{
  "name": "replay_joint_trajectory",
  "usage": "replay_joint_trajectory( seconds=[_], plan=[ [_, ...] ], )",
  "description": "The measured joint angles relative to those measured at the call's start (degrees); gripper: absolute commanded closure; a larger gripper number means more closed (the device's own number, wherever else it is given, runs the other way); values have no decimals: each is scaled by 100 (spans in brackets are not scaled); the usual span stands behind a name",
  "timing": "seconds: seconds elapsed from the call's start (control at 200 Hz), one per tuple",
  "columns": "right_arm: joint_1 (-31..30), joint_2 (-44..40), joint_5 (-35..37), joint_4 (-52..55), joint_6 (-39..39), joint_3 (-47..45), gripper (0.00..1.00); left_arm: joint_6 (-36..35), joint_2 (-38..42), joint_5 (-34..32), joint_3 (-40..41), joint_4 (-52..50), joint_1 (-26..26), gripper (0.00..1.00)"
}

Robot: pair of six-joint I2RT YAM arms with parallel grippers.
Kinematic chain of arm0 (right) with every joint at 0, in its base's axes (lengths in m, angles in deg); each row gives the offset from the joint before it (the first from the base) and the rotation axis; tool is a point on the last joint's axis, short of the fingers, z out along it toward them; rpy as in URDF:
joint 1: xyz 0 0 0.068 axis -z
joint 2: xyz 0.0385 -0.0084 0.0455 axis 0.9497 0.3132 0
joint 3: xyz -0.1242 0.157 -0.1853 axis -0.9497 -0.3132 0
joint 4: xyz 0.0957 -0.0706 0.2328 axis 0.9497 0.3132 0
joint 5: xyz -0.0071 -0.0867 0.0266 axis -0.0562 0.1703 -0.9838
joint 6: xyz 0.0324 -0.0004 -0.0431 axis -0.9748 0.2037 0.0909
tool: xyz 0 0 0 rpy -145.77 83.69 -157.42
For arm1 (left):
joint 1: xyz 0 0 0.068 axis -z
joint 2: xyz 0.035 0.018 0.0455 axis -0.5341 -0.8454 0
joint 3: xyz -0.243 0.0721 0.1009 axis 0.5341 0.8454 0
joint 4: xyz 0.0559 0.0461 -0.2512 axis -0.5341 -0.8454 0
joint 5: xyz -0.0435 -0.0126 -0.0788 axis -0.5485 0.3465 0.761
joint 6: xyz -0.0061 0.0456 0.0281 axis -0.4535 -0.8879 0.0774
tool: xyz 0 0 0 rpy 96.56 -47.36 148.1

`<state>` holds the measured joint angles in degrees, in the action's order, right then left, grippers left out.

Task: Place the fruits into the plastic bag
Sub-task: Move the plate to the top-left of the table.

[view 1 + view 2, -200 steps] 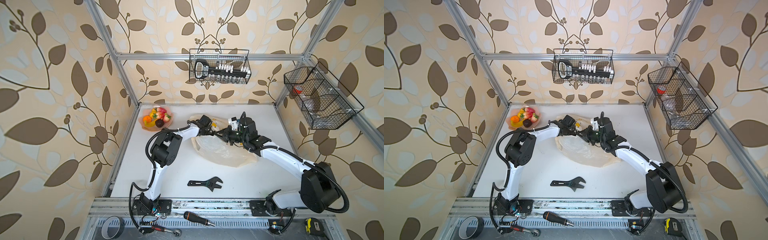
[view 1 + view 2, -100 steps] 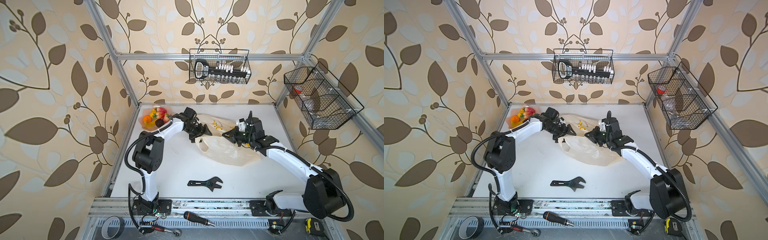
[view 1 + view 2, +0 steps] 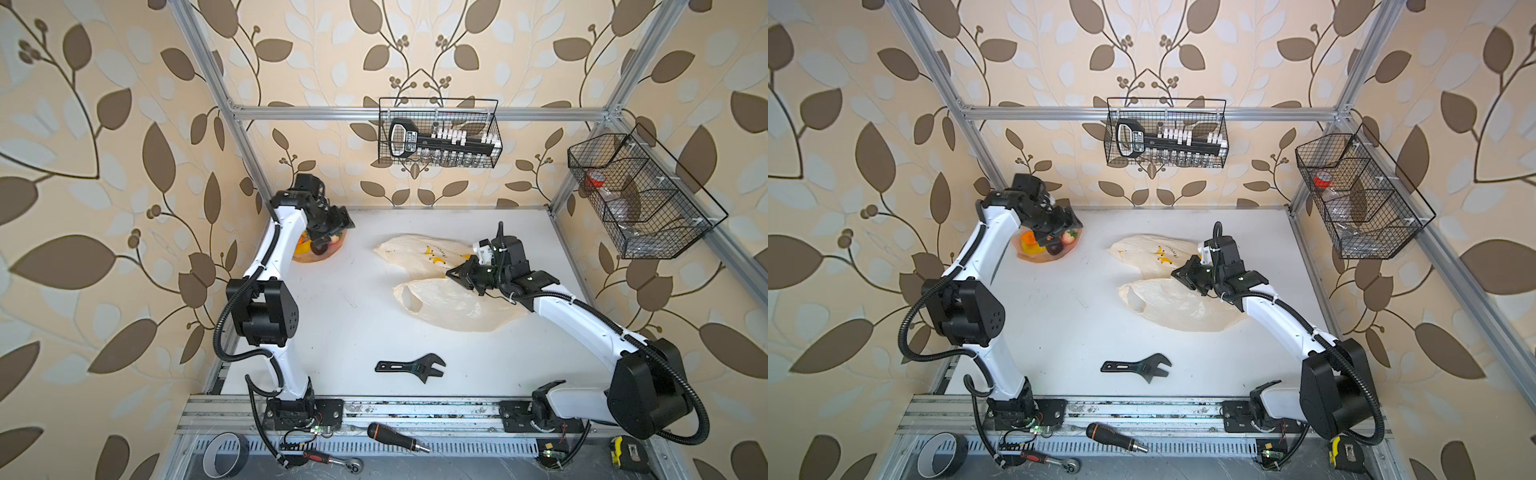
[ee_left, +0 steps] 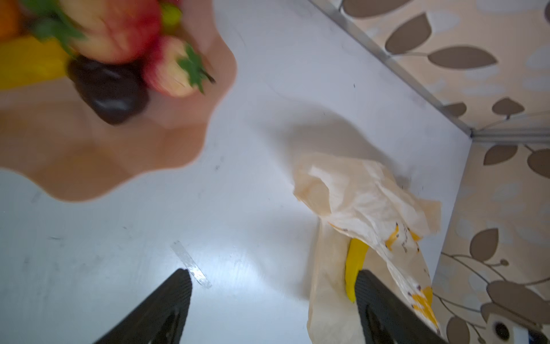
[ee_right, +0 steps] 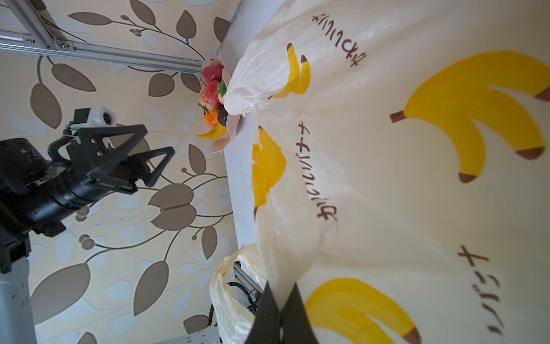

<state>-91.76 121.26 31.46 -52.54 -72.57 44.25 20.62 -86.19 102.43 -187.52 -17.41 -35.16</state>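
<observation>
Left end effector point(image 4: 272, 275) released near fruits point(image 4: 113, 44), right end effector point(image 5: 279, 309) pinching plastic bag point(image 3: 1179, 307) edge, white table point(image 3: 1079, 316) between

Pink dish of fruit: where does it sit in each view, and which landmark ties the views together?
Top view: pink dish at the table's far left corner, partly hidden.
Top view: same corner, fruit showing.
Left wrist: close, blurred, fruit on it.
Right wrist: small, behind a fold of the plastic bag.
Shared landmark: that bag.
</observation>
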Motion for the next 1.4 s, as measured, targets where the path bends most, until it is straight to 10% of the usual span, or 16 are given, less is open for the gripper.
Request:
replay_joint_trajectory(
  seconds=[0.365, 1.4],
  plan=[
    [0, 0, 2, 144, 122, 39, 100, 461, -1917, -46, -1335, -9, -804, 12],
    [-149, 140, 170, 278, 166, 243, 100, 1274, -2699, 17, -1250, 1215, -861, 22]
  ],
)
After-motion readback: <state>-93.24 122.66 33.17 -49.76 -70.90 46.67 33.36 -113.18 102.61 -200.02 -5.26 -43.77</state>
